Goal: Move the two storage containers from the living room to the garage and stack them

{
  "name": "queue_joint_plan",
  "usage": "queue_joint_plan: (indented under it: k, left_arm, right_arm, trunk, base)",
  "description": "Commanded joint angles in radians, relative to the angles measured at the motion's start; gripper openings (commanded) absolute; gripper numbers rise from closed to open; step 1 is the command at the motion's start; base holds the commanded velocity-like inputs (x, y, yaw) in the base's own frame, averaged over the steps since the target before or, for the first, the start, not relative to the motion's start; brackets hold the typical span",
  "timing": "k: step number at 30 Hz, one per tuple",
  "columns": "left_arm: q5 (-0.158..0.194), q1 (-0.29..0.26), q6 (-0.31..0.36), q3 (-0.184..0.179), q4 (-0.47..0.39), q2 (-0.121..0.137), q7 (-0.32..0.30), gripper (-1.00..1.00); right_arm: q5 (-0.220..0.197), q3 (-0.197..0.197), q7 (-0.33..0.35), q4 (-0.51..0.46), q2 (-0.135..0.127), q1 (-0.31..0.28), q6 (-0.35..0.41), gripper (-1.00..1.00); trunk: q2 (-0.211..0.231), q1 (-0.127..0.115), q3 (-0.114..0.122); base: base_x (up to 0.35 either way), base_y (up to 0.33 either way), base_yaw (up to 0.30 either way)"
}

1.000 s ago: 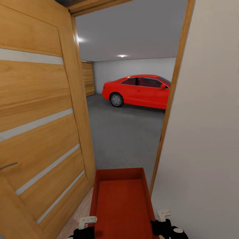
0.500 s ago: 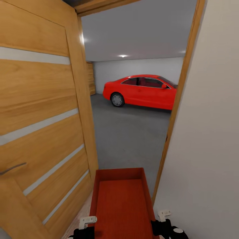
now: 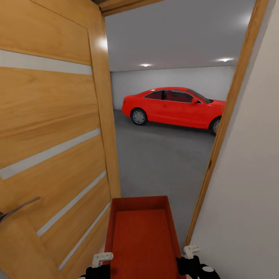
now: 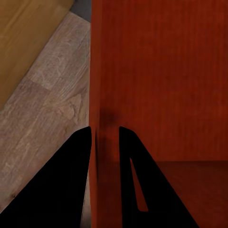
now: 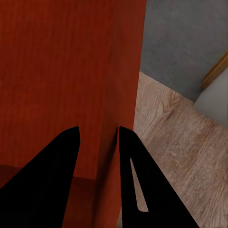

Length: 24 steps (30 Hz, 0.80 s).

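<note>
Widening across the last second: the doorway opening in the head view. Door frame's right jamb is sliding rightward in the picture, wooden door is filling more of the left side, and more of the red car is showing, its front wheel now included. Whole picture is shifting together, so this reads as the base advancing and turning, not the things moving. Storage container is sitting at the same spot in the view relative to both arms, so it is travelling with the robot.

Left gripper: fingers closed down to a narrow gap, straddling the container's thin left wall, one inside, one outside. Right gripper: same arrangement on the right wall, fingers pinching it. Both holds look firm.

Container is being carried low in front of the trunk, its far end just reaching the threshold. Wood plank floor is lying under its near part; grey concrete floor of the garage is beginning just ahead.

Judgement: transport step, nearly through the door. Clearance is looking tight on both sides; door edge on the left is the closer hazard. Placing on concrete not yet begun.
</note>
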Motion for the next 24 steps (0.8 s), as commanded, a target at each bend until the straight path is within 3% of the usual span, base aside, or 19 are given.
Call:
queue_joint_plan:
  k: [1, 24]
  left_arm:
    - [-0.002, -0.001, -0.048, 0.089, -0.004, 0.026, 0.05, -1.0]
    - [-0.004, -0.001, -0.079, 0.09, -0.003, 0.025, 0.05, -1.0]
  right_arm:
    - [0.007, -0.001, 0.055, 0.0, 0.0, 0.0, 0.006, -1.0]
    - [0.007, -0.001, 0.057, 0.0, 0.0, 0.0, 0.006, -1.0]
  trunk:
    - [-0.002, 0.001, -0.002]
    - [-0.002, 0.001, -0.002]
  base:
    - [0.24, 0.193, 0.0]
    - [0.028, 0.021, 0.0]
